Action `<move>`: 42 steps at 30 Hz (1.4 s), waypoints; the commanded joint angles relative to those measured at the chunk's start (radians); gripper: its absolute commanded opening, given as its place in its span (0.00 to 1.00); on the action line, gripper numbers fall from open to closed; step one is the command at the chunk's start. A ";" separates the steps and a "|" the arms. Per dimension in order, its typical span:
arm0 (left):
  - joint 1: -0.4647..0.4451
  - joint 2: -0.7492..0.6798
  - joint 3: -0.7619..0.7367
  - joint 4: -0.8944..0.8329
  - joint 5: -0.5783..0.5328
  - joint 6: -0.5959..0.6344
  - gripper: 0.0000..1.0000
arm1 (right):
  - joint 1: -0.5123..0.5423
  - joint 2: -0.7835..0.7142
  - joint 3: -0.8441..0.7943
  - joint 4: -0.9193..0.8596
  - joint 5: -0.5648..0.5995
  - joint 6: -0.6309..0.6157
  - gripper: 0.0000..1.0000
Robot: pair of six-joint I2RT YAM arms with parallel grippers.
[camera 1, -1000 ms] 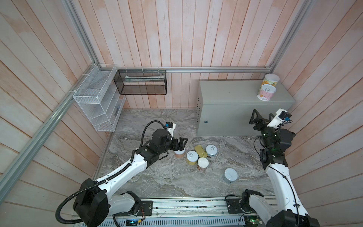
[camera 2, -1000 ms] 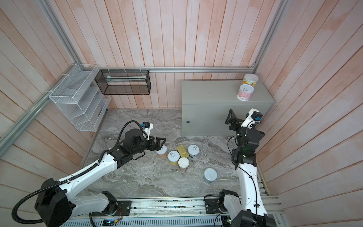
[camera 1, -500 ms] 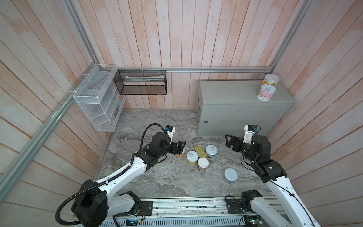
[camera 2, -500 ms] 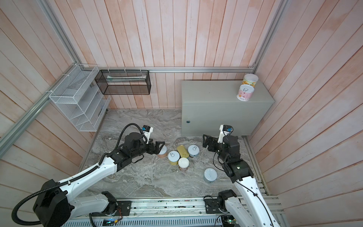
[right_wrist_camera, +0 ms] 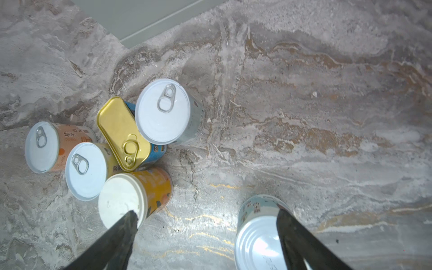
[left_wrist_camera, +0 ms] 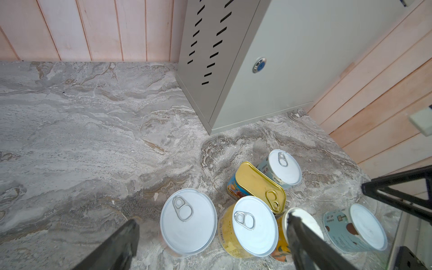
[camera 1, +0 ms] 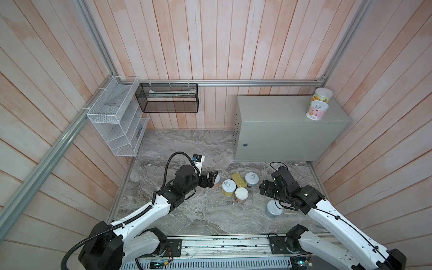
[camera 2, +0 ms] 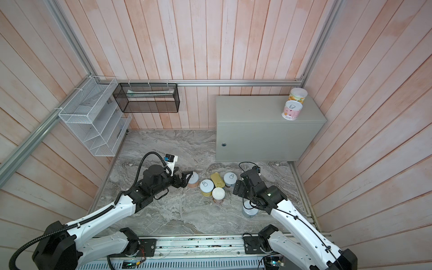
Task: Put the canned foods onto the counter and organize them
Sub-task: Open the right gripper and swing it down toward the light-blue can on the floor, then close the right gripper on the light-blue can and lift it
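The left claw (camera 1: 210, 179) stands wide at the orange can (camera 1: 217, 181), the outermost of a tight huddle of cans (camera 1: 239, 180) on the marbled tabletop (camera 1: 187, 217). The yellow can (camera 1: 228, 187) sits right against the orange one (little room for a finger), so closing could catch both or shove the huddle. The right claw (right_wrist_camera: 207, 211), also wide and empty, hangs beside the lone can (right_wrist_camera: 254, 243); a finger could tip it. Only the top views show two cans (camera 1: 316, 111) already on the cabinet (camera 1: 275, 117). The right wrist view best shows the orange can's label, which the left claw partly hides from above.
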 commanded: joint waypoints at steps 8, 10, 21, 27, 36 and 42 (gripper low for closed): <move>0.004 -0.051 -0.053 0.060 -0.018 0.001 1.00 | 0.006 0.024 -0.049 -0.125 -0.059 0.099 0.90; 0.004 -0.056 -0.061 0.066 -0.020 -0.002 1.00 | 0.007 0.022 -0.073 -0.121 -0.069 0.112 0.90; 0.004 -0.069 -0.080 0.077 -0.038 -0.010 1.00 | 0.005 0.033 -0.069 -0.228 0.003 0.132 0.90; 0.006 -0.062 -0.086 0.080 -0.045 -0.013 1.00 | 0.005 0.040 -0.032 -0.274 0.002 0.133 0.90; 0.006 -0.063 -0.095 0.088 -0.049 -0.013 1.00 | 0.004 0.039 -0.069 -0.275 -0.003 0.139 0.91; 0.006 -0.069 -0.100 0.091 -0.062 -0.010 1.00 | -0.001 0.065 -0.109 -0.191 -0.050 0.133 0.91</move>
